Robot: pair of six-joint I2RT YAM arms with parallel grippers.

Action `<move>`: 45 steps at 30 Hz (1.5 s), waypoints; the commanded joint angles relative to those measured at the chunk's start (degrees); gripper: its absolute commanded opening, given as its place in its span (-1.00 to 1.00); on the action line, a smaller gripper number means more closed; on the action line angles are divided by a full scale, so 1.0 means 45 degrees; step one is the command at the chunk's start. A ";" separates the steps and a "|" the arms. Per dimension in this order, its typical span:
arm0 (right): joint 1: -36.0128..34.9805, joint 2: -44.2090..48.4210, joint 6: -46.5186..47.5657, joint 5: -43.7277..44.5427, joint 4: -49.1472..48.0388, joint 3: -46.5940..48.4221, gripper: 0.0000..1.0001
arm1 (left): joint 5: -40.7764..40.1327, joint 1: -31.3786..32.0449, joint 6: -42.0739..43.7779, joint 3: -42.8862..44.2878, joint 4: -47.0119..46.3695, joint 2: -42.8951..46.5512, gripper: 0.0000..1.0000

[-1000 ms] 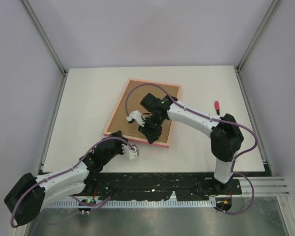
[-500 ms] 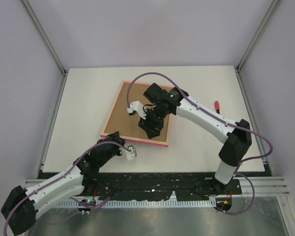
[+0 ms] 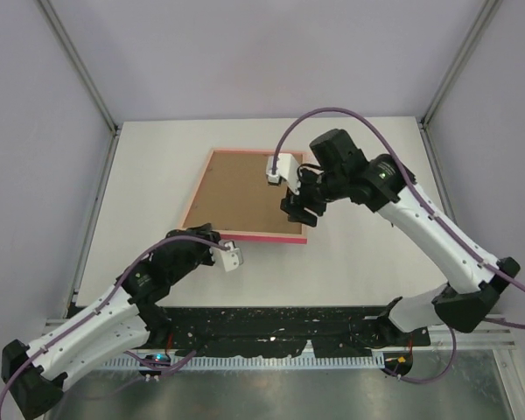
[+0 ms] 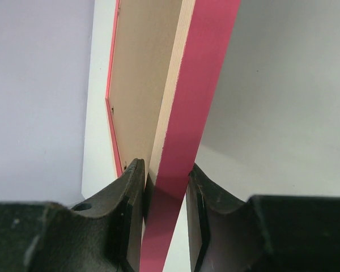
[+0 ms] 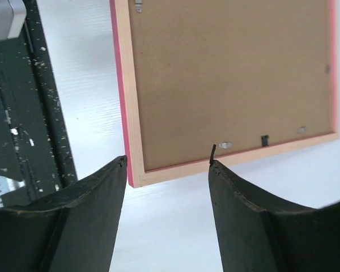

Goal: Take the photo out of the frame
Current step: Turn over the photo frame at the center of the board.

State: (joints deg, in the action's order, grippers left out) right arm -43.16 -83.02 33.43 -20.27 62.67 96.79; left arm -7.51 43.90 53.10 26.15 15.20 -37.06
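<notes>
Left gripper (image 4: 165,170) clamped on near rail of pink frame (image 3: 245,234); right gripper (image 5: 167,161) spread above brown backing board (image 5: 226,73). Frame judged light, stiff, slick-edged; best gripped by its rails; photo hidden underneath.

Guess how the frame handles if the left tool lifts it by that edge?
Probably stiff: the frame has a wooden rail and a flat board back, no sag visible. Likely light, being thin. May pivot in the left tool, which pinches only one rail.

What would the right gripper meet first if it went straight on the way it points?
Likely the brown back of the frame, close to its corner rail; the open right gripper aims down at it, height unclear.
</notes>
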 commanded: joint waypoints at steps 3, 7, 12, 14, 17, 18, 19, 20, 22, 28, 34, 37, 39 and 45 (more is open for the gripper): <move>0.0390 0.3093 0.1241 0.1553 -0.2750 -0.1527 0.54 | 0.1140 -0.0048 -0.1878 0.2272 0.1171 -0.0513 -1.00; 0.0878 0.4636 0.1905 0.2528 -0.4585 -0.2699 0.79 | 0.1278 -0.0048 -0.1898 0.3074 0.1738 -0.0982 -1.00; 0.1717 0.5849 0.2278 0.2788 -0.5918 -0.4084 0.92 | 0.1473 -0.0048 -0.2015 0.3758 0.2324 -0.1373 -1.00; 0.2729 0.6317 0.2376 0.2341 -0.6582 -0.4728 0.98 | 0.1531 -0.0068 -0.2073 0.3895 0.2481 -0.1413 -1.00; 0.4001 0.6711 0.2356 0.1363 -0.7422 -0.5570 0.99 | 0.1571 -0.0107 -0.2093 0.3993 0.2579 -0.1433 -1.00; 0.4584 0.6750 0.2434 0.0877 -0.7540 -0.5746 0.99 | 0.1571 -0.0126 -0.2093 0.3993 0.2579 -0.1452 -1.00; 0.4861 0.6750 0.2492 0.0679 -0.7676 -0.6135 0.99 | 0.1571 -0.0165 -0.2074 0.4013 0.2598 -0.1452 -1.00; 0.5328 0.6673 0.2590 0.0483 -0.8064 -0.6332 0.99 | 0.1590 -0.0204 -0.2016 0.4032 0.2637 -0.1414 -1.00; 0.6263 0.6595 0.2804 -0.0312 -0.8844 -0.7054 0.95 | 0.1571 -0.0282 -0.1879 0.4071 0.2696 -0.1355 -1.00; 0.9372 0.6126 0.4343 -0.4689 -1.0701 -0.9377 0.96 | 0.1610 -0.0984 -0.1430 0.4110 0.2735 -0.1315 -1.00; 1.0137 0.5268 0.6203 -0.6059 -1.2599 -1.2113 0.97 | 0.2585 -0.1903 -0.1390 0.4695 0.3106 -0.1706 -1.00; 1.0137 0.4390 0.6730 -0.6899 -1.3142 -1.2465 1.00 | 0.2859 -0.2157 -0.1449 0.5008 0.3262 -0.1920 -1.00; 1.0137 0.4038 0.6499 -0.7622 -1.4736 -1.3109 1.00 | 0.2996 -0.2197 -0.1468 0.5106 0.3360 -0.1999 -1.00; 0.9806 0.2417 0.4979 -0.9051 -1.8709 -1.4049 1.00 | 0.3172 -0.2236 -0.1488 0.5048 0.3555 -0.1980 -1.00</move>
State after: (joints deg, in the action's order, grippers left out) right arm 2.24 -68.47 59.99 -54.61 -4.89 33.76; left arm 3.64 34.35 49.74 46.26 33.21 -46.59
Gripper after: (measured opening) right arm 0.999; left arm 0.333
